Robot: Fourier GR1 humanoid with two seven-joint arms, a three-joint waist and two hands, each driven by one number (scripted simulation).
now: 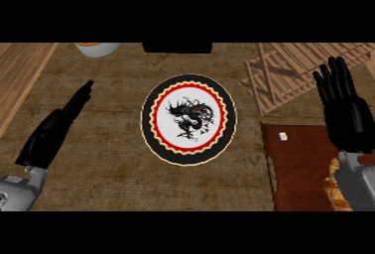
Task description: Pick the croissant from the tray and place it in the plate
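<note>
You are looking at a plate lying mid-worktop, with a black rim, red scalloped ring and a black dragon figure on white. The brown tray is sitting at the right front edge; the croissant is lying on it, mostly hidden under the right forearm. Right hand is hovering above the tray's far end, fingers straight. Left hand is resting at the left edge, fingers straight, holding nothing. A small pale tag on the tray is carrying no readable writing.

No readable text; plate bears dragon emblem only.
</note>
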